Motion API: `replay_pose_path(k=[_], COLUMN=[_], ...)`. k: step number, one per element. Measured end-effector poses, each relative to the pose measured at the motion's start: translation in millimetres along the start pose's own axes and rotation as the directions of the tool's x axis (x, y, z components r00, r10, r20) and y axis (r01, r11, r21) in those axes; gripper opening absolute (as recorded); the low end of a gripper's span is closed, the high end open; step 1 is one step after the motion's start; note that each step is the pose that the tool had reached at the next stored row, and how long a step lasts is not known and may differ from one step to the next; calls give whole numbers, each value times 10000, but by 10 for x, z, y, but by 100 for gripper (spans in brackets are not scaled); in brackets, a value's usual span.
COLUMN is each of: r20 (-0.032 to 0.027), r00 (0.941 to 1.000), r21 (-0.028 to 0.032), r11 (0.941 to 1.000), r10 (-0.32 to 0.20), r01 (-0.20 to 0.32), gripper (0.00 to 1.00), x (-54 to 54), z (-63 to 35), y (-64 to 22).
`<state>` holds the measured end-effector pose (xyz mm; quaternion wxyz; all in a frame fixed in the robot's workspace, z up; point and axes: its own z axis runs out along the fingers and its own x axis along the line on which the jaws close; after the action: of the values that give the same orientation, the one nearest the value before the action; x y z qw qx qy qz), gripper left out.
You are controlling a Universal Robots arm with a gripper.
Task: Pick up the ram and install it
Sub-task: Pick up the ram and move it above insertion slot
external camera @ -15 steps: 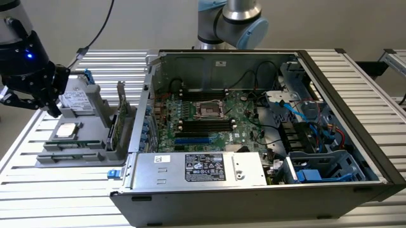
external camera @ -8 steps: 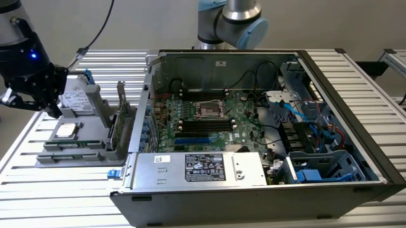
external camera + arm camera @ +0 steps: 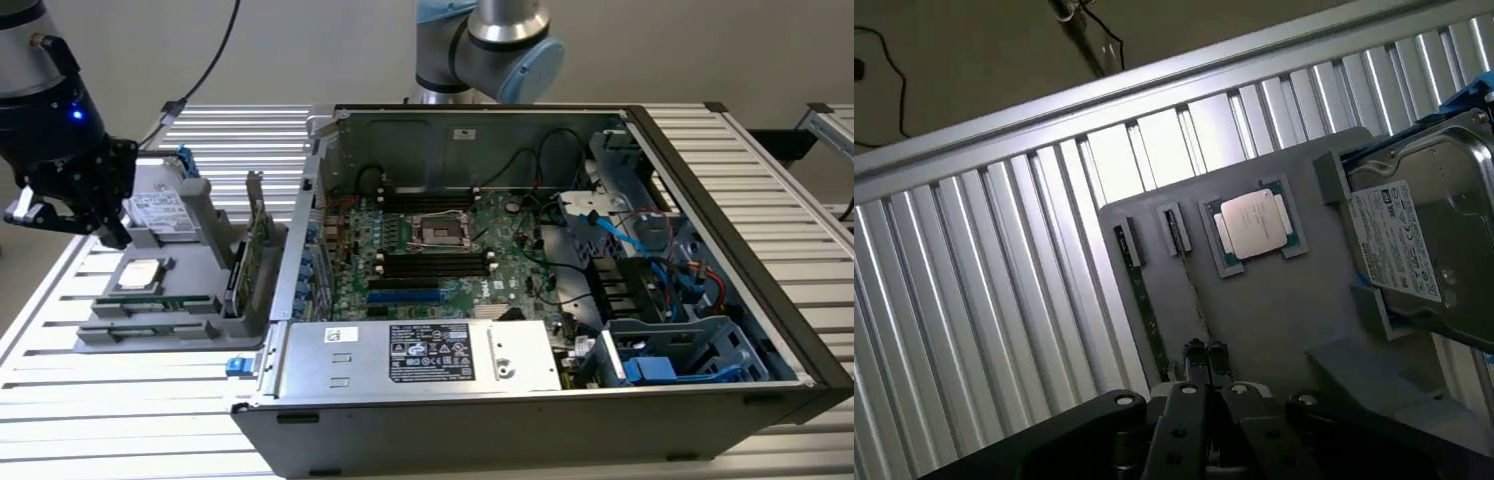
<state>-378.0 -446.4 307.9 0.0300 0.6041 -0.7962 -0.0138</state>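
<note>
The ram (image 3: 1144,305) is a thin green stick standing on its edge in a slot of the grey holder tray (image 3: 1274,310); in the exterior view the ram (image 3: 247,255) stands at the tray's side nearest the camera. My gripper (image 3: 67,225) hangs over the far side of the tray (image 3: 147,335), at the exterior view's left and well apart from the ram. In the wrist view the gripper (image 3: 1205,350) has its two dark fingertips (image 3: 1194,350) side by side with almost no gap and nothing between them. Black memory slots (image 3: 430,262) lie on the motherboard (image 3: 441,250) inside the open case.
A square silver processor (image 3: 1254,225) and a grey drive with blue clips (image 3: 1419,240) also sit on the tray. The open computer case (image 3: 561,400) has tall walls, a power supply (image 3: 420,355) and cables. A second arm's base (image 3: 487,45) stands behind it. The table is ribbed metal.
</note>
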Motion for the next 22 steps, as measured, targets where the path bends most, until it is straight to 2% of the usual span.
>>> replay_pose_path(k=[4, 8, 11, 16, 18, 20, 21, 22], r20=[-11, -21, -29, -54, -55, -55, -56, -56], r00=[9973, 9894, 9798, 9594, 9590, 9590, 9590, 9590], r21=[13, 25, 34, 48, 48, 48, 47, 49], r11=[9973, 9893, 9798, 9594, 9590, 9590, 9590, 9590], r10=[-729, -1455, -1998, -2820, -2833, -2833, -2833, -2833], r01=[729, 1455, 1998, 2821, 2833, 2833, 2833, 2833], gripper=[10, 10, 10, 10, 12, 24, 24, 30], x=[0, 0, 0, 0, 0, 0, 0, -1], z=[2, 4, 5, 7, 6, 7, 7, 14], y=[0, 0, 0, 0, 0, 0, 0, 0])
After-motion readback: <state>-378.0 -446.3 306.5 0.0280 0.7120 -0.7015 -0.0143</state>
